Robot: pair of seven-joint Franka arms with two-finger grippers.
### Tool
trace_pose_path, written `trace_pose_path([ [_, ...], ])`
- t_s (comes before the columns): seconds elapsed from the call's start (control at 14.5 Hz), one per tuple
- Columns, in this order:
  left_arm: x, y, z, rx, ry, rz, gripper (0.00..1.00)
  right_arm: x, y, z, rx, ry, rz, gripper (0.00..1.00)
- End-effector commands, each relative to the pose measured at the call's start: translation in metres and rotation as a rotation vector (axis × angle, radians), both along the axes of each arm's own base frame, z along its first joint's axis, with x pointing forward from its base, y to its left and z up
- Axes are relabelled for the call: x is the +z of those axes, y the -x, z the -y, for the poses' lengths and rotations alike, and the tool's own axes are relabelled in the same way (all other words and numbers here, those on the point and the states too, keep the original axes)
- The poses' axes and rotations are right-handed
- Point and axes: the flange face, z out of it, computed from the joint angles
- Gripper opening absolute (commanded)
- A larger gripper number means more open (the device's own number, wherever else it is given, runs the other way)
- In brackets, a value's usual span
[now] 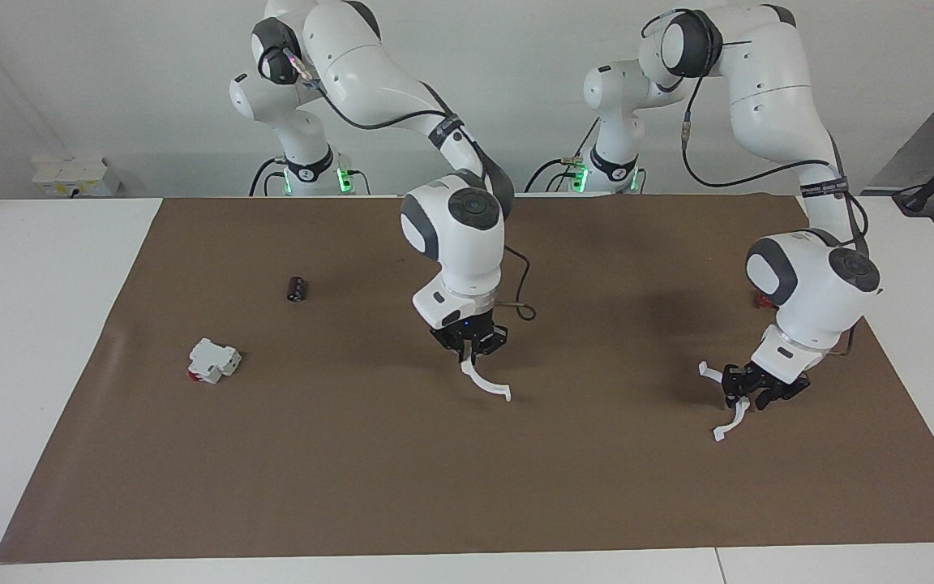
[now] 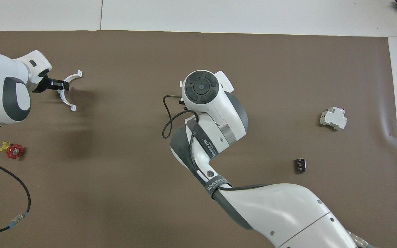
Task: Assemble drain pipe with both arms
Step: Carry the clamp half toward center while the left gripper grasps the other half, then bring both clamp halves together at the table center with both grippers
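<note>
Though unjoined — two thin white arcs (image 1: 486, 384) (image 1: 728, 405), tabbed.

Finger arcs (image 1: 490, 384) smooth white plastic; mat (image 1: 353, 454) matt brown; arm shells (image 1: 767, 73) glossy.

left end effector (image 2: 58, 84) closing white arc (image 2: 68, 90) fingers

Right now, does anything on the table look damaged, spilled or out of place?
Nothing stands out. The left gripper is closing its white arc fingers and the right gripper is nearly closed, both above the brown mat, apart.
</note>
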Motion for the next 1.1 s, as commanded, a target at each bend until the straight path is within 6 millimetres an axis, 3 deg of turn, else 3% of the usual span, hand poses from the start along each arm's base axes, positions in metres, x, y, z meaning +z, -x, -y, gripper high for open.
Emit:
trace_pose_path([
  [0.0,-0.001,0.0,-0.006,0.007,0.02,0.002,0.35,-0.012,-0.005,-0.007,-0.006,0.003,0.005,0.0],
  [0.07,-0.002,0.001,-0.007,0.006,0.021,-0.009,0.11,-0.02,-0.004,-0.009,-0.004,0.009,-0.004,0.0],
  [0.14,-0.002,0.001,-0.007,0.005,0.022,-0.015,0.0,-0.024,-0.002,-0.015,0.006,0.004,0.002,0.0],
  [0.41,0.006,0.002,-0.004,0.012,0.025,-0.025,0.0,-0.034,0.002,-0.02,-0.019,0.0,-0.011,0.0],
  [0.62,0.028,0.001,0.006,0.006,0.022,-0.006,0.0,-0.035,0.003,-0.021,-0.059,-0.026,-0.025,0.01],
  [0.9,0.055,0.001,0.03,-0.02,0.012,0.027,0.0,-0.033,0.001,-0.019,-0.115,-0.039,-0.028,0.01],
  [1.03,0.06,0.002,0.063,-0.063,0.01,0.033,0.0,-0.033,-0.001,-0.016,-0.132,-0.05,-0.017,0.03],
])
